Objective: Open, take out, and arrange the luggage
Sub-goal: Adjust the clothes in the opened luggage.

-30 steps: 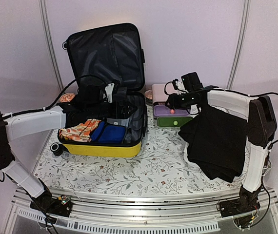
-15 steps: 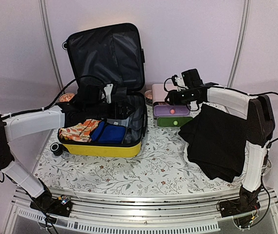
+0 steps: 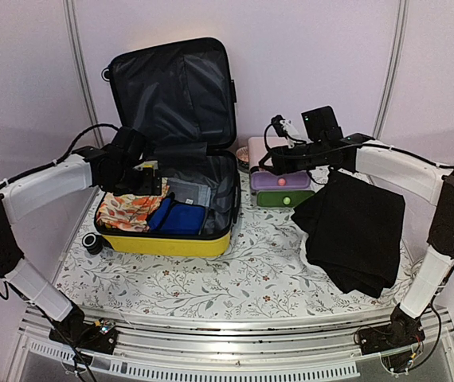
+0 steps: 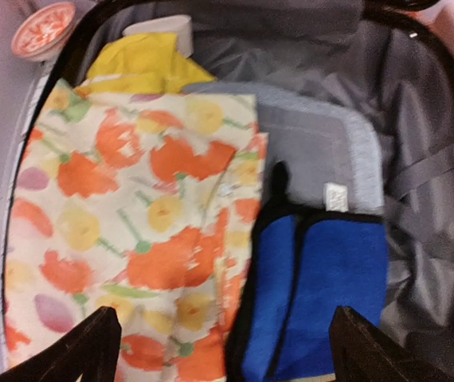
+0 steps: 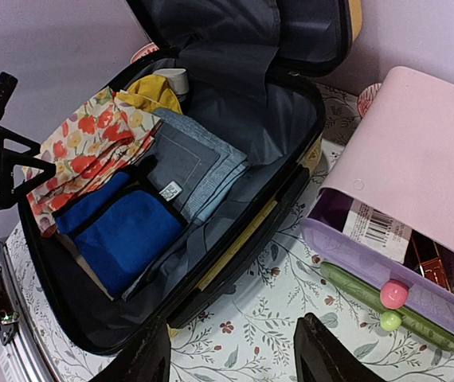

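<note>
— Where's the luggage [image 3: 167, 243]?
— Left side of the bench [image 3: 235, 278], lid up. The left claw [image 4: 223, 318] hangs spread over the floral cloth [image 4: 131, 223] inside.
— And the right claw [image 5: 233, 330]?
— Spread too, empty, near the pink drawer box [image 5: 418, 159].

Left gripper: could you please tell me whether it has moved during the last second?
Yes. The left gripper has shifted left across the open yellow suitcase, from its rear middle to above the floral cloth.

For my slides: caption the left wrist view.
Open fingers hover over floral cloth, blue towel and grey towel in the luggage.
</note>
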`<control>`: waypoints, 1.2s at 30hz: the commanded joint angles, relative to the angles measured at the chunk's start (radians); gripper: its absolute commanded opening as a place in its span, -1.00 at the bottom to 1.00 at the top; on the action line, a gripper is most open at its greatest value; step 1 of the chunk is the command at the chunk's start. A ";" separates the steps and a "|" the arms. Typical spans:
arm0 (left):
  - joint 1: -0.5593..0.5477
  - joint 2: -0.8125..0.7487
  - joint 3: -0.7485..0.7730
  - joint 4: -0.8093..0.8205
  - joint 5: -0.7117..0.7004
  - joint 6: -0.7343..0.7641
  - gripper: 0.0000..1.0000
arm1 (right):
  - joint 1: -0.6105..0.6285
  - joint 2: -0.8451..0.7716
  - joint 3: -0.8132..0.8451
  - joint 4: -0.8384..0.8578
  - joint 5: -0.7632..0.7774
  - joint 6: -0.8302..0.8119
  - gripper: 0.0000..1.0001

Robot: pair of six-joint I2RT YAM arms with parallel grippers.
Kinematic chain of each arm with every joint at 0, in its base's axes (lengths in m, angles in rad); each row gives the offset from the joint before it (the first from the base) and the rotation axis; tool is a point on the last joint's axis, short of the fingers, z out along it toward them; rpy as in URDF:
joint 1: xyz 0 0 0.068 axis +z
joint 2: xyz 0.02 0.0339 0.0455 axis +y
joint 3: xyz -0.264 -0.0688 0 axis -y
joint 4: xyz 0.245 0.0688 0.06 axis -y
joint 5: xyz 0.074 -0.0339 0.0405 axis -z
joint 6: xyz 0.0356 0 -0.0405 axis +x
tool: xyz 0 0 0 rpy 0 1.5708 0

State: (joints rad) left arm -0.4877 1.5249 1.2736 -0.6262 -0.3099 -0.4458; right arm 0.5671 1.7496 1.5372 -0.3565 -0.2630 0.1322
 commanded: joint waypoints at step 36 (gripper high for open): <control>0.471 -0.300 -0.390 0.057 0.435 -0.774 0.52 | 0.004 -0.014 -0.087 0.050 -0.093 -0.022 0.13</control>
State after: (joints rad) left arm -0.0273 1.1919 0.8795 -0.5529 0.1181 -1.1648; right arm 0.5686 1.7756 1.4647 -0.3275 -0.3691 0.1127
